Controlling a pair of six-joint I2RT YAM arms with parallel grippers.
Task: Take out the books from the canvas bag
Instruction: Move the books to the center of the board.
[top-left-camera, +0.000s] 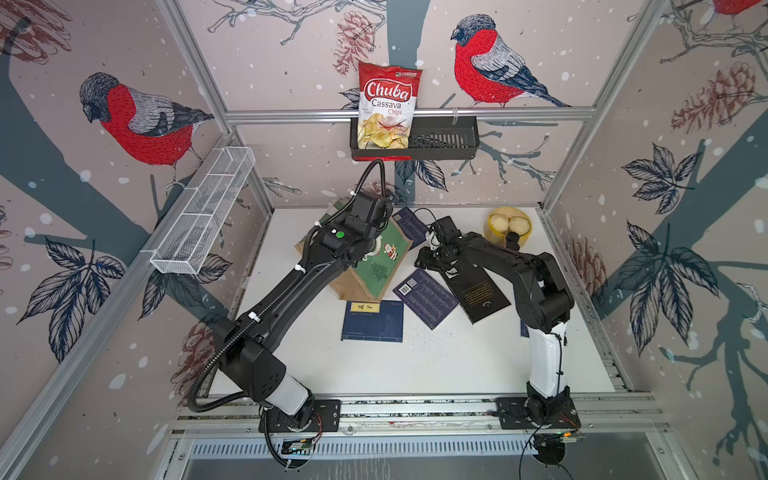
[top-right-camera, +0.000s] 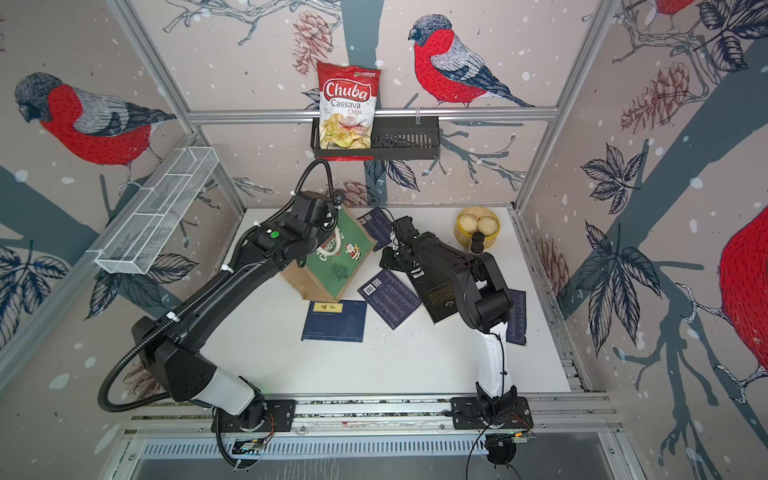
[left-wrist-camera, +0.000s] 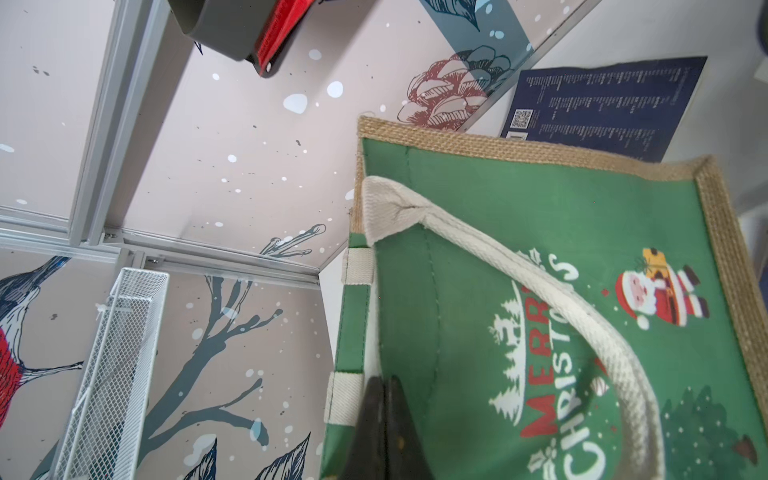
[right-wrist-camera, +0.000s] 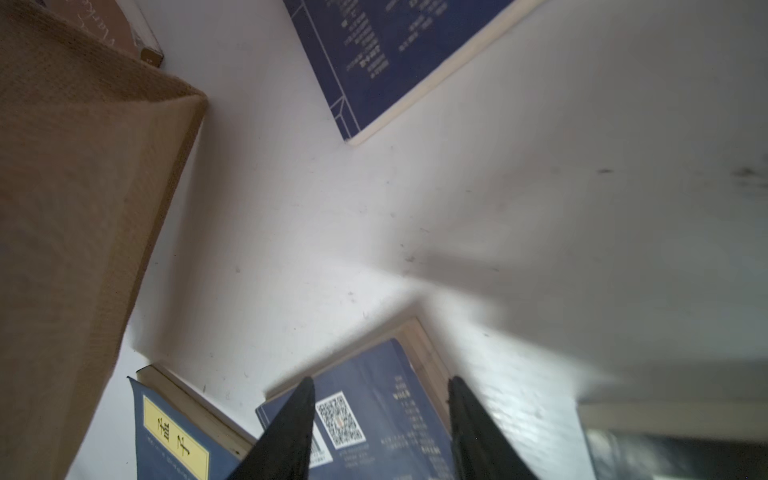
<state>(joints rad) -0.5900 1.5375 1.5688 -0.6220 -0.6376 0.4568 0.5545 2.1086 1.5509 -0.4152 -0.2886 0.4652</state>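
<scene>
The left gripper (left-wrist-camera: 384, 380) pinches the canvas bag (left-wrist-camera: 498, 187) at its rim; the right gripper (right-wrist-camera: 380, 382), jaws apart and empty, faces 1 brown book (right-wrist-camera: 116, 25) upper left.

Bright, soft shadows; wrist-view blur

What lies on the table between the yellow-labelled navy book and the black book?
Another navy book, QR code showing, lying flat; both top views show it.

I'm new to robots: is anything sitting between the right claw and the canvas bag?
Nothing visible: only bare table lies between the open right gripper and the burlap side of the canvas bag.
</scene>
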